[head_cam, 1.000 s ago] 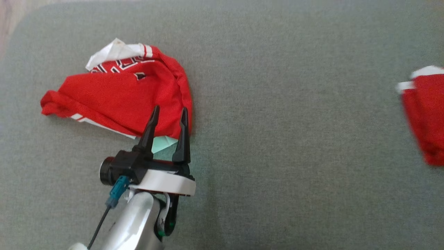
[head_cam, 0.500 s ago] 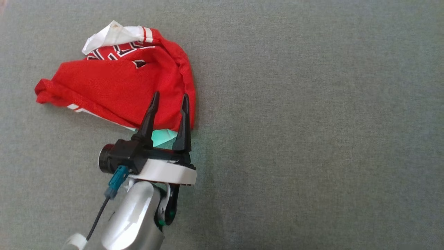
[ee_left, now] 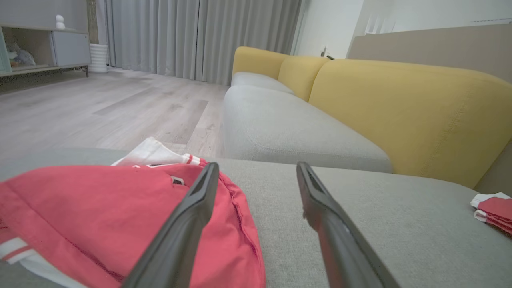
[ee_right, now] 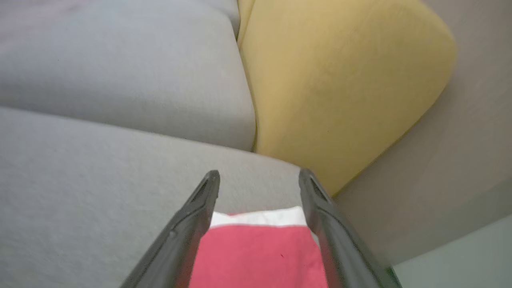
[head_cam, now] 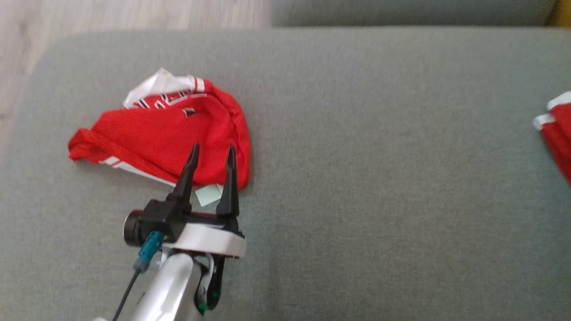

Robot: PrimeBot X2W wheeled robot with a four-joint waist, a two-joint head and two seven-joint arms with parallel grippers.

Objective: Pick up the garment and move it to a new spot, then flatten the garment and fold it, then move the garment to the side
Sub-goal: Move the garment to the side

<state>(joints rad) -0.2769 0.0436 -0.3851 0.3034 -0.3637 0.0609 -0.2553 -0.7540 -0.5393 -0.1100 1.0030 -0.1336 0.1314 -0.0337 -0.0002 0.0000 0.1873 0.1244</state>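
Head view: left end effector (head_cam: pixel 213 147) spread wide, empty, tips over near hem of crumpled garment (head_cam: pixel 165 133). Pick-up step likely; calls for descent, pinch. Grey cushion (head_cam: pixel 379 178) bare to its right; cushion edge, floor (head_cam: pixel 111 18) beyond garment.
Left wrist view: second garment (ee_left: pixel 494 210) far right.
Right wrist view: right end effector (ee_right: pixel 259 173) fingers apart, second garment between them, ungripped.
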